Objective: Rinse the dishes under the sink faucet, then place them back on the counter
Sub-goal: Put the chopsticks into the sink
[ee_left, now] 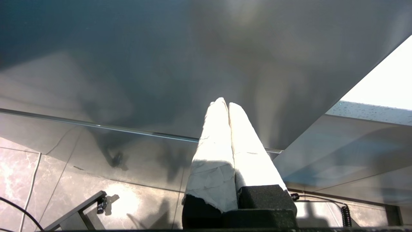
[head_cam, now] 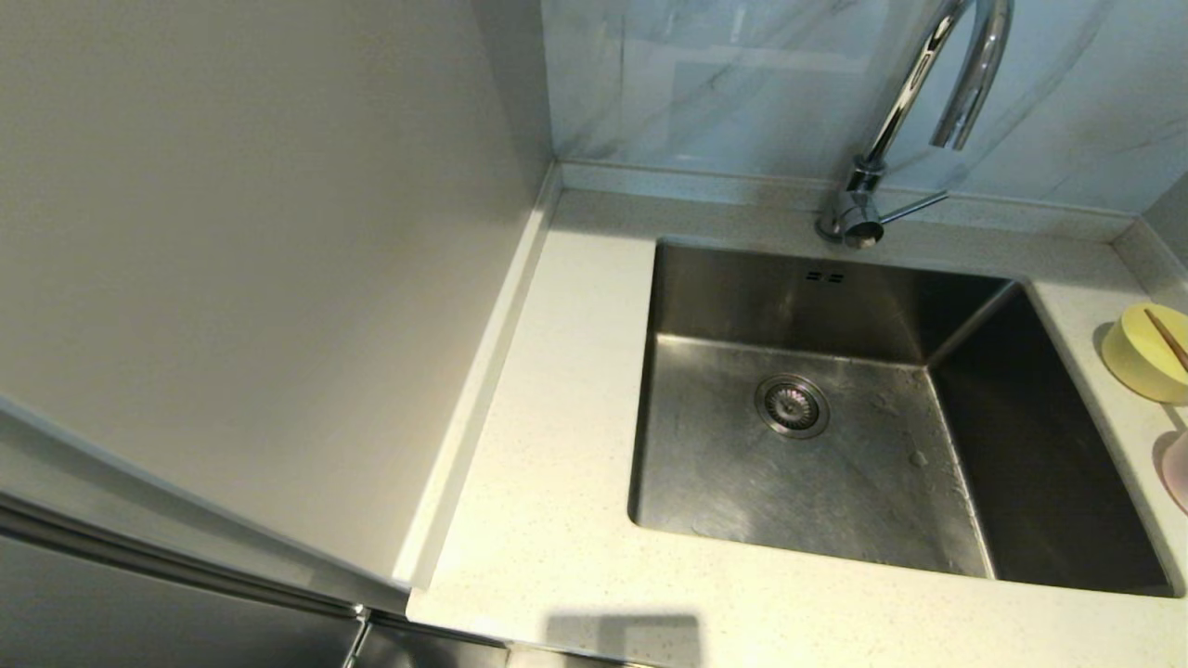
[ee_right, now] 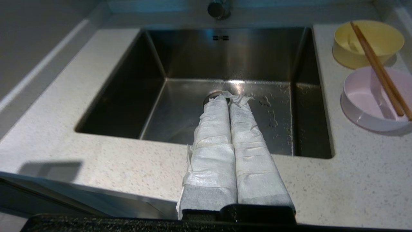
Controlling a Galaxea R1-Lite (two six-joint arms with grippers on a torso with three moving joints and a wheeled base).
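Nothing is being rinsed yet: the yellow-green bowl [ee_right: 368, 43] and pink bowl [ee_right: 373, 100] are sitting at the upper right of the right wrist frame on the counter [ee_right: 354, 180], chopsticks [ee_right: 378, 67] lying across both. The right gripper [ee_right: 230, 100] is hovering over the sink [ee_right: 225, 58], its wrapped fingers [ee_right: 215, 129] pressed together and empty; judging by this, it needs to open and reach toward a bowl. The left gripper [ee_left: 225, 104] is hanging low beside the cabinet, clenched on nothing.

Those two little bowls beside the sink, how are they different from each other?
The yellow-green bowl sits nearer the faucet; the pale pink bowl sits nearer the counter's front edge. The yellow-green one looks deeper, the pink one wider and shallower. Shared: both are round, upright, on the counter to the right of the sink, with the chopsticks lying across both rims.
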